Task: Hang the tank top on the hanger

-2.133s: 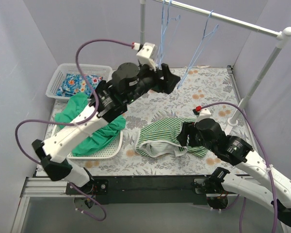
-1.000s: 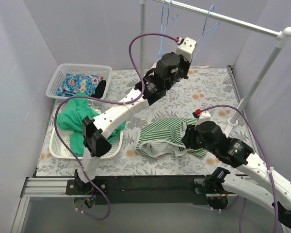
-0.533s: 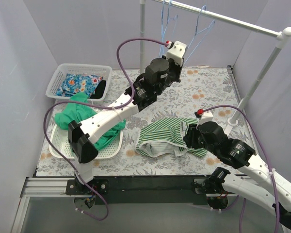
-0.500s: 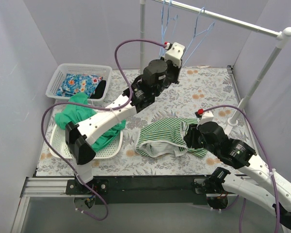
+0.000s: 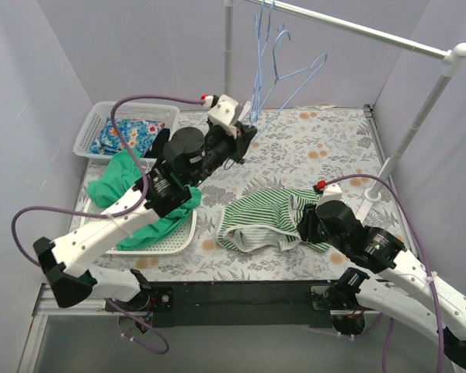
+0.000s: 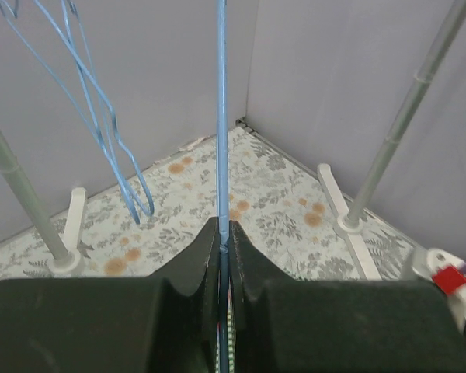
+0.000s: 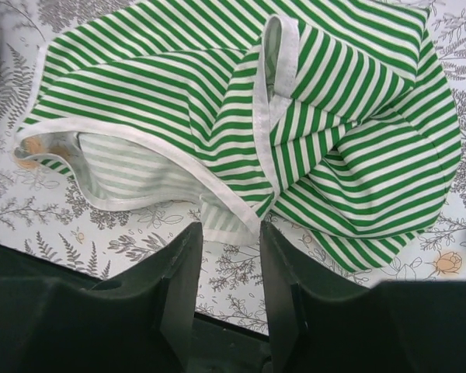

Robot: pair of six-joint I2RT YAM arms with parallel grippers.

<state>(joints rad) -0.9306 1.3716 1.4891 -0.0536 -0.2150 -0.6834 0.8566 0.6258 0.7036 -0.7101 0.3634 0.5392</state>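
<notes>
Wire of the hanger (image 6: 221, 116) runs between the fingers of the left pincer (image 6: 223, 233), which are pressed together on it with no gap showing. In the left wrist view the light-blue strand rises straight toward 12 o'clock from the clamp. Other hangers (image 6: 101, 132) dangle at 10 o'clock of it. Seen from above, this pincer sits over the table (image 5: 334, 140) toward its 12 o'clock edge. The held hanger slants up from it toward 1 o'clock, tilted, with its hook near the rail (image 5: 357, 29); whether hook and rail touch I cannot tell.

The right pincer (image 7: 227, 233) has its fingers spread apart and grips nothing. The white-edged hem of the tank top (image 7: 334, 155) shows in the gap, and whether the tips touch the cloth cannot be told. The tank top lies crumpled on the table, at about 5 o'clock of the table's middle in the top view, with the right pincer at its 3 o'clock end.

At 9 o'clock of the tank top a green garment (image 5: 113, 183) is draped over a white tray (image 5: 182, 237). A white basket (image 5: 87, 132) in the table's 10 o'clock corner holds a blue flowered cloth (image 5: 128, 134).
</notes>
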